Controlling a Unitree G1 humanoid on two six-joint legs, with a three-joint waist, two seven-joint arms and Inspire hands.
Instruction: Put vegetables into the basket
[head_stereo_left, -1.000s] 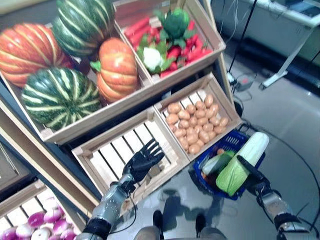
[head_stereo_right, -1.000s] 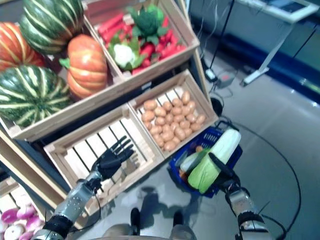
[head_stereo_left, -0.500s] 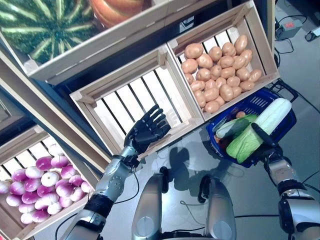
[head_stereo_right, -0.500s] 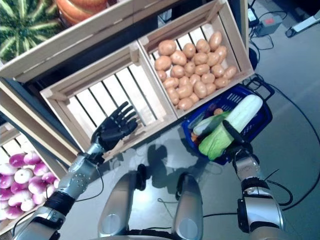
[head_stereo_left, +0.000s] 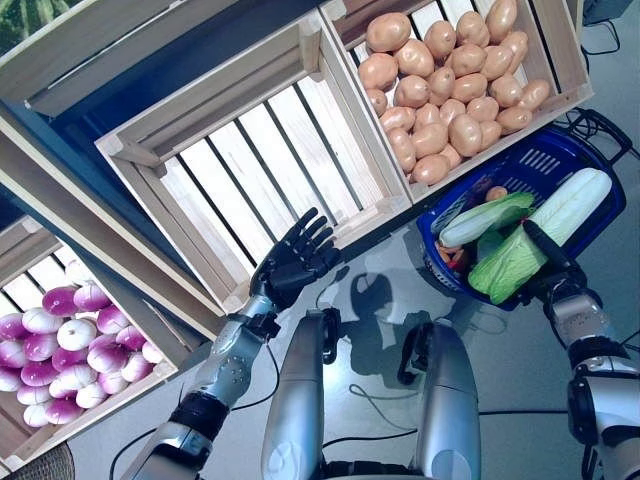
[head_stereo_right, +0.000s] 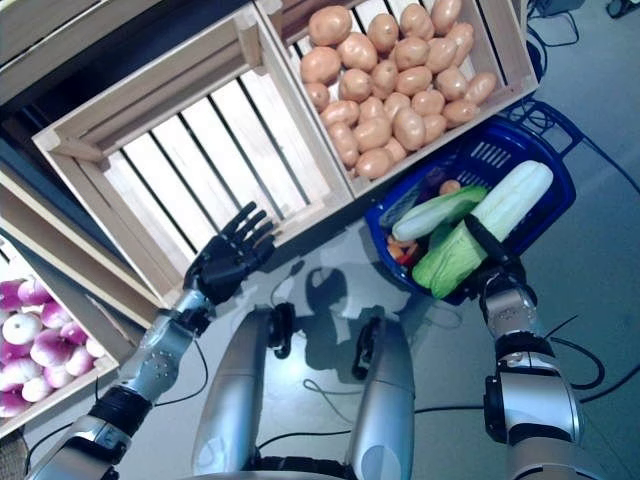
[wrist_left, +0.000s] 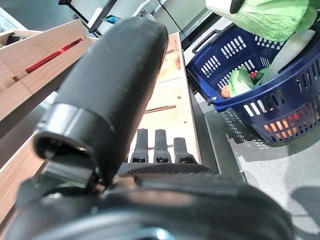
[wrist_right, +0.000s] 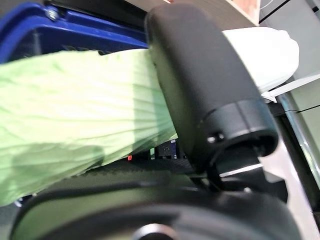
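Right hand clamped on Chinese cabbage, thumb wrapped across its middle, cabbage lying over the near rim of blue basket on the floor. Inside the basket, a cucumber-like green vegetable and small orange pieces. Left hand idle, fingers spread and empty, before empty slatted crate. Potato crate just behind the basket; onion crate far left. Likely step: lowering the cabbage in. Best done by tipping the white end down past the rim, seating it beside the contents, releasing only once supported.
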